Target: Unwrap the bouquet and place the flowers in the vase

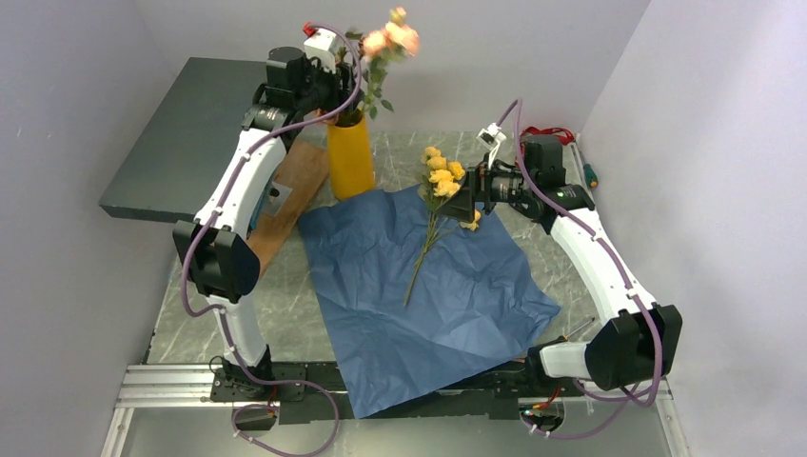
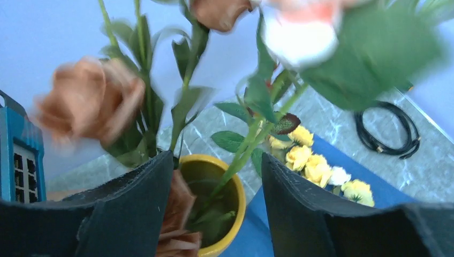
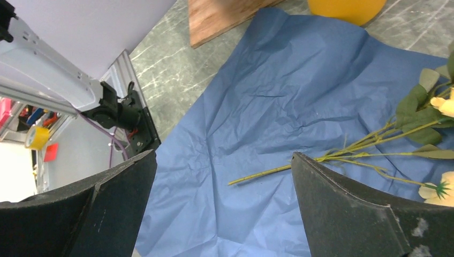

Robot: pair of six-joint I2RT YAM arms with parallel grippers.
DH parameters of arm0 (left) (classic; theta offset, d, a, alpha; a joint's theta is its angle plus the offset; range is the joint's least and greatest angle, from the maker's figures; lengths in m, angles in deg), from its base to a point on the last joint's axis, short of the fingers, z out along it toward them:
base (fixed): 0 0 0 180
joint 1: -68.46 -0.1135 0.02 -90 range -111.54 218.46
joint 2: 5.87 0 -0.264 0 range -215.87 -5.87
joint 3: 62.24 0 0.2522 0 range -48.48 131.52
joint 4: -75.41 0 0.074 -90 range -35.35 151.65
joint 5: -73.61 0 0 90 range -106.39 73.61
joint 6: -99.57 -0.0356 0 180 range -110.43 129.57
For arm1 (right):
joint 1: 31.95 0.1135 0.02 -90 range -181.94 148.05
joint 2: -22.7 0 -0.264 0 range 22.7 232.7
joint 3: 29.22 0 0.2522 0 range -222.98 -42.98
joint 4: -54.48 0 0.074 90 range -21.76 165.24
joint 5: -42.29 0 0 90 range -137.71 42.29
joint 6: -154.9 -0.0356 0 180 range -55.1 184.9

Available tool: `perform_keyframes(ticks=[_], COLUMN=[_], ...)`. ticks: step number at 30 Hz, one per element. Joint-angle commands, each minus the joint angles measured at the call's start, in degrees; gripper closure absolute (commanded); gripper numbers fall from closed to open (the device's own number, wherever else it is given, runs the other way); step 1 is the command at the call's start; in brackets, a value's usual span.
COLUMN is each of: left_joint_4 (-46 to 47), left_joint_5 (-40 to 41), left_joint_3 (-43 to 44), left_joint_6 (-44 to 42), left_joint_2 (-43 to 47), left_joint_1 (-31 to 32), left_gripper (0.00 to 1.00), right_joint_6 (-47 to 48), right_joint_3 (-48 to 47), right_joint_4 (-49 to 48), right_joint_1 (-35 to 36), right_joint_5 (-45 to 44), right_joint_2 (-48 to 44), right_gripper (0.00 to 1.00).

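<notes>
Yellow roses (image 1: pixel 442 176) flat on blue paper (image 1: pixel 457 286), peach blooms (image 1: pixel 400 38) in orange vase (image 1: pixel 350 157)

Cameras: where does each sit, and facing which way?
Top external: high behind the robot, looking down on the table; left arm and right arm show.
Left wrist: above the tall orange-yellow vase, looking in; the left gripper frames it.
Right wrist: low over crinkled blue paper, facing green stems; right gripper frames them.
Shared: vase and paper.
</notes>
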Motion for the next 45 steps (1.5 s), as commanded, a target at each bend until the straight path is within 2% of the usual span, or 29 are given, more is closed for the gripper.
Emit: perform_keyframes(ticks=[1, 3, 6, 15, 18, 22, 26, 29, 36, 38, 41, 45], left_joint_4=[-6.94, -7.53, -4.86, -0.09, -2.42, -7.83, -13.78, -17.61, -22.18, -22.22, -20.88, -18.97], left_joint_5=[1.62, 1.41, -0.4, -11.87, -13.63, -12.56, -10.93, -8.72, -4.28, -2.21, -2.65, -0.52], left_joint_3=[4.93, 2.97, -2.69, -15.96, -16.72, -17.14, -14.83, -10.99, -0.24, 1.68, 3.94, 7.42], left_joint_6=[0.87, 1.39, 2.43, 2.58, -1.37, -10.18, -14.28, -12.97, -1.47, 0.91, 3.93, 8.22], left_joint_2=[0.2, 2.38, 8.53, 20.92, 21.41, 20.49, 15.37, 9.27, -6.35, -9.89, -14.6, -21.16], left_joint_1=[0.03, -0.04, 0.01, 0.52, 2.63, 9.03, 16.05, 19.66, 21.91, 21.91, 21.63, 21.73], left_gripper=[0.27, 0.21, 0.18, 0.18, 0.25, 0.39, 0.47, 0.51, 0.58, 0.57, 0.49, 0.46], right_joint_6=[1.49, 1.86, 1.46, 0.08, -0.09, -0.4, -1.27, -1.82, -1.83, -1.69, -1.29, -1.03], right_joint_3=[-0.67, -0.7, -0.62, -0.35, -0.49, -0.27, 0.04, 0.36, 1.14, 1.56, 2.09, 2.67], right_joint_4=[0.49, 0.95, 1.17, 1.27, 1.78, 2.34, 3.11, 3.52, 5.57, 6.01, 6.76, 7.42], right_joint_1=[-0.45, -0.6, -0.92, -1.47, -2.08, -3.13, -5.07, -7.23, -11.81, -13.61, -14.72, -15.52], right_joint_5=[-4.69, -7.31, -9.88, -13.52, -13.75, -14.73, -16.01, -17.04, -18.75, -19.0, -19.7, -20.3], right_joint_2=[0.06, 0.49, 1.08, 2.89, 3.41, 3.7, 4.21, 4.44, 5.29, 5.35, 5.47, 5.51], right_gripper=[0.0, 0.0, 0.0, 0.0, 0.0, 0.0, 0.0, 0.0, 0.01, 0.01, 0.01, 0.02])
